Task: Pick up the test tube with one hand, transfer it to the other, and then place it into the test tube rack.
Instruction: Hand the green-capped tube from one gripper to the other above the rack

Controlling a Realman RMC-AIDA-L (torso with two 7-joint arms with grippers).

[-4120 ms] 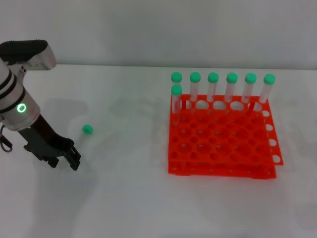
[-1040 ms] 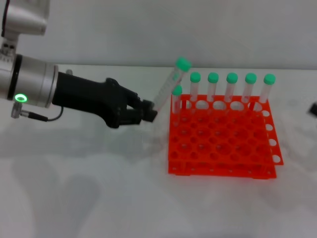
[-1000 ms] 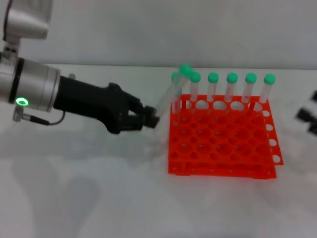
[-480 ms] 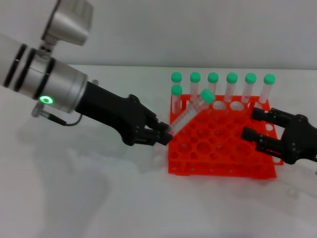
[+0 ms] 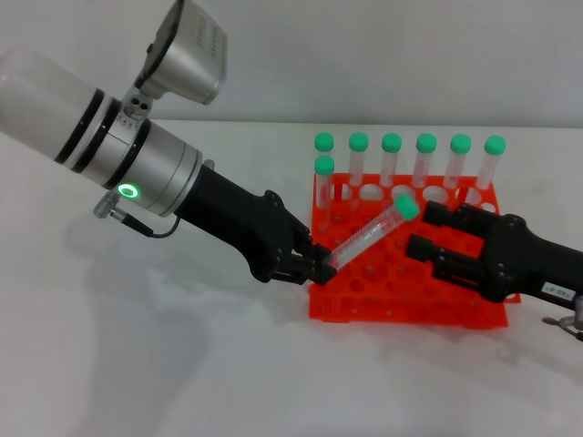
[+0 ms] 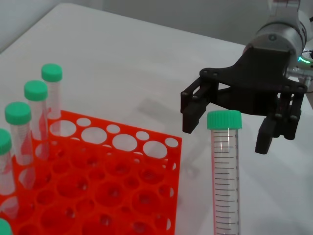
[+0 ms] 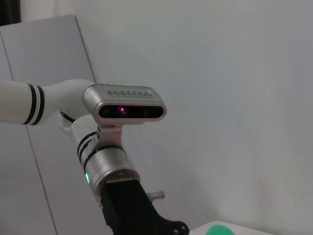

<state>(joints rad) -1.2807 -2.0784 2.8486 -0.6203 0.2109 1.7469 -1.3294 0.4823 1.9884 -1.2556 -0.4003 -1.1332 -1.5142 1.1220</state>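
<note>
My left gripper (image 5: 314,265), on the thick silver-white arm with the green ring, is shut on the lower end of the test tube (image 5: 364,237). It holds the tube slanted over the front left of the orange test tube rack (image 5: 364,308), green cap (image 5: 405,206) up and to the right. My right gripper (image 5: 424,230), on the slimmer black arm, is open just right of the cap, apart from it. In the left wrist view the tube (image 6: 226,181) points at the open right gripper (image 6: 225,134) beyond. The right wrist view shows the left arm (image 7: 110,171) and the cap's edge (image 7: 220,230).
Several green-capped tubes (image 5: 392,164) stand upright in the rack's back row, and one more (image 5: 324,177) stands in the second row at the left. They also show in the left wrist view (image 6: 35,117). The white table (image 5: 137,364) spreads around the rack.
My left gripper has carried the tube right and lifted it to a slant over the rack. My right gripper has moved left, closer to the cap.
</note>
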